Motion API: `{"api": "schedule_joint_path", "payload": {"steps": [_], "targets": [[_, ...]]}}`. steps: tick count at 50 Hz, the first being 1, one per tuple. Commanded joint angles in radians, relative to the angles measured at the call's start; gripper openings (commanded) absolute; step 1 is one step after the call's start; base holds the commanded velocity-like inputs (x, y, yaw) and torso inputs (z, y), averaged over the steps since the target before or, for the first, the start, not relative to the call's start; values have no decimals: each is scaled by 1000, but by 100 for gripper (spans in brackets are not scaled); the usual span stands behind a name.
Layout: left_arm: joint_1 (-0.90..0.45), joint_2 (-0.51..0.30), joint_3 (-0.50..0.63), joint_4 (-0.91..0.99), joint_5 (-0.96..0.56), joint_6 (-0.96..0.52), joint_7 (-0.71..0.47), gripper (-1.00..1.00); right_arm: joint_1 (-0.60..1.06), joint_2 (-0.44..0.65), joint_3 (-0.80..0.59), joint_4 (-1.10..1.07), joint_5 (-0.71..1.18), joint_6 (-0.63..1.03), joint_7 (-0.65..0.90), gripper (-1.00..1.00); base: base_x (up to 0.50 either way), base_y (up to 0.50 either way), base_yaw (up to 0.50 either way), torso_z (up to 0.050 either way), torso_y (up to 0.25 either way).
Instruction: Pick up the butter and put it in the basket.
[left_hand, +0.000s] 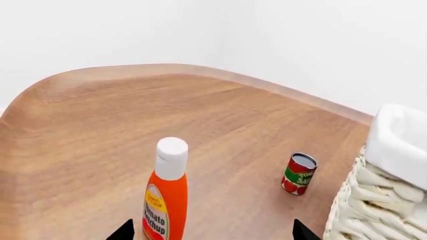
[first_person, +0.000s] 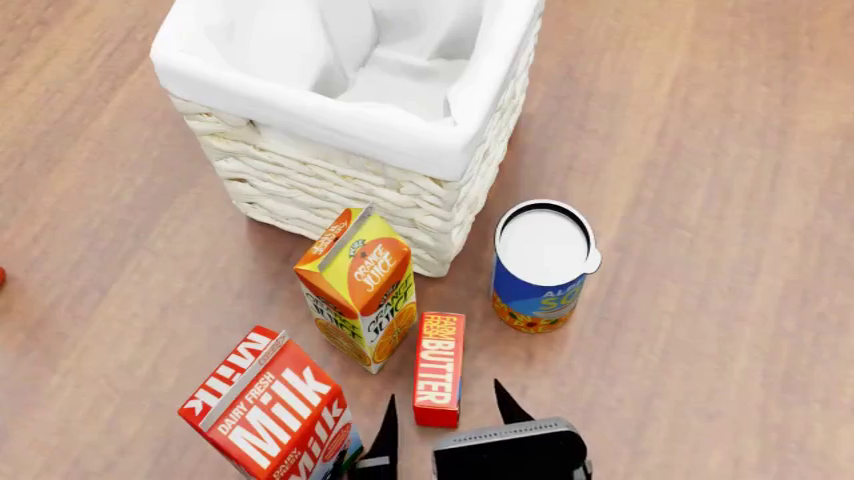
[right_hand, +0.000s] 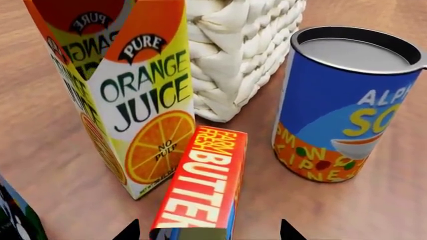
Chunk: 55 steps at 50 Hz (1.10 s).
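The butter is a slim red-orange box with white lettering, lying on the wooden table between the orange juice carton and the soup can. In the right wrist view the butter lies between my open right gripper's fingertips, with gaps on both sides. In the head view the right gripper straddles the box's near end. The basket, cream wicker with a white liner, stands behind the cartons. My left gripper is open and empty near a ketchup bottle.
A red-and-white milk carton stands left of the right gripper. The orange juice carton and blue soup can flank the butter closely. A tomato can stands by the basket's wall. The table's curved edge is beyond.
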Motion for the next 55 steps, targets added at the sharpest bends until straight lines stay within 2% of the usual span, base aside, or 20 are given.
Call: {"api": "schedule_joint_path", "payload": {"steps": [1,12,26,29,39,46,55], "targets": [[3,-5,-4,8,-10,-1,-6,100,5,2,-8,9,7,-4,4,-100,0,0,0,0,0],[0,-8,-5,6,-13,-2,-12,100,-26,18,-18,-70,2,3,30,-100,0,0,0,0,0],[-8,-3,3,5,-15,-2,-22,100,-341,177,3,-631,-70,122,206,-100,0,0,0,0,0],[-16,-1,5,-7,-13,2,-22,100,-422,222,23,-753,-94,157,249,-100,0,0,0,0,0],[-28,3,19,-34,2,18,-12,100,-600,305,119,-948,-136,166,353,-100,0,0,0,0,2],[-34,2,15,-44,-1,24,-11,100,-668,344,182,-1051,-148,200,397,-100,0,0,0,0,0],[-37,0,16,-48,-4,27,-12,100,-677,391,268,-1164,-113,309,408,-100,0,0,0,0,1]]}}
